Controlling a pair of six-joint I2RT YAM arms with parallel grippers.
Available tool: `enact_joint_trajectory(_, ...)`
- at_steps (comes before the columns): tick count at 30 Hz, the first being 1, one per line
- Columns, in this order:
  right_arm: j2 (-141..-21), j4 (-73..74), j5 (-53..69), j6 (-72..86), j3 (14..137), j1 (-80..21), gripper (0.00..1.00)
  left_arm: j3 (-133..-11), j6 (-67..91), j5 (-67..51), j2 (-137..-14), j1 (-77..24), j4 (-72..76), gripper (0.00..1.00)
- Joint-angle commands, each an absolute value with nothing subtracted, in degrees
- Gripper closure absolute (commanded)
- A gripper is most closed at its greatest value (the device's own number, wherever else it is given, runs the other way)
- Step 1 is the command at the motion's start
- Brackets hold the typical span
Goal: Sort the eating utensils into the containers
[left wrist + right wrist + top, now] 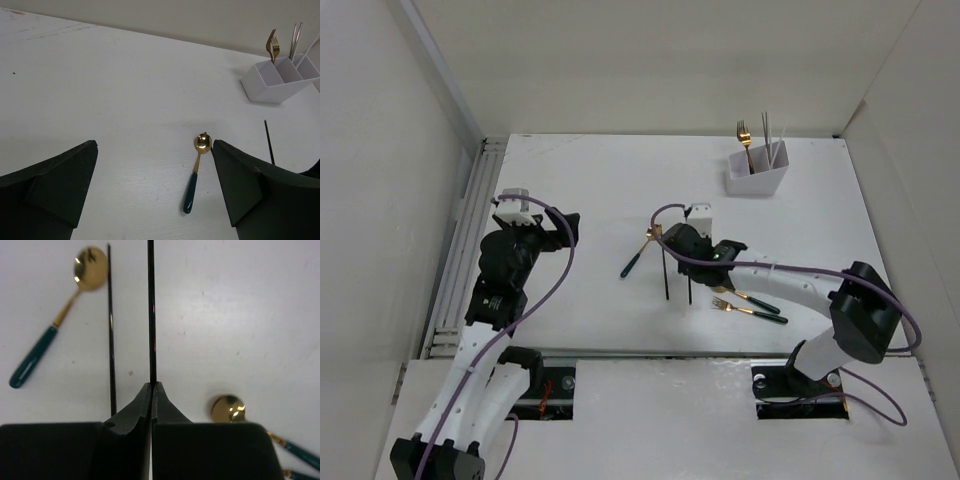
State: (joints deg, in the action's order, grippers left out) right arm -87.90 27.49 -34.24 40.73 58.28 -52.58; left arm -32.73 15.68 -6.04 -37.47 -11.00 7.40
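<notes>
My right gripper [151, 385] is shut on a thin dark chopstick [151, 310], which runs straight up from the fingertips. A second dark chopstick [110, 330] lies just to its left on the table. A gold spoon with a dark green handle [55, 322] lies further left, and another gold spoon [227, 408] at the lower right. From above, the right gripper [686, 258] is at mid-table. The white container [757, 178] stands at the back right, holding a gold fork [745, 140] and silver chopsticks [770, 135]. My left gripper [154, 150] hangs open and empty.
A gold fork with a green handle [745, 308] lies near the right arm. White walls enclose the table on the left, back and right. A ridged rail [460, 250] runs along the left edge. In the left wrist view the green-handled spoon [195, 172] lies between the open fingers, lower down.
</notes>
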Motion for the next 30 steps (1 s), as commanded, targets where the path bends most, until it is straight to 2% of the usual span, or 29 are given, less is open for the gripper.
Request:
enact_joint_trajectory(1,-83.9,17.6,-37.4,26.4,62.9,-50.7,1.0,-34.5,15.3,-7.7,-38.1,-10.3,8.7,0.0)
enact_joint_trajectory(3,-81.7,12.9,-37.4,19.3,63.5,-49.0,1.0,-35.8,15.8,-8.3,-40.1,-9.7,9.2,0.0)
enact_joint_trajectory(7,-79.0,5.0,-30.4,7.8,66.9,-39.2,1.0,-39.1,14.5,-10.2,-44.1,-9.1,9.2,0.0)
enact_joint_trajectory(13,-83.3,-2.1,-16.5,-6.7,76.4,-24.4,1.0,-47.5,9.1,-12.7,-54.0,-9.1,7.4,0.0)
enact_joint_trajectory(14,-84.5,-3.8,-11.5,-7.6,77.8,-19.6,1.0,-48.9,8.3,-13.6,-55.3,-9.1,6.9,0.0)
enact_joint_trajectory(21,-94.6,-16.1,6.8,-13.4,83.8,-4.9,1.0,-58.4,3.5,-18.9,-65.4,-9.1,5.4,0.0)
enact_joint_trajectory(25,-99.9,-25.4,13.3,-12.7,83.8,0.0,1.0,-62.1,3.0,-19.7,-70.3,-9.1,5.4,0.01)
enact_joint_trajectory(30,-105.0,-39.1,15.2,-11.1,80.6,1.5,1.0,-67.1,2.5,-19.7,-77.9,-9.1,5.3,0.01)
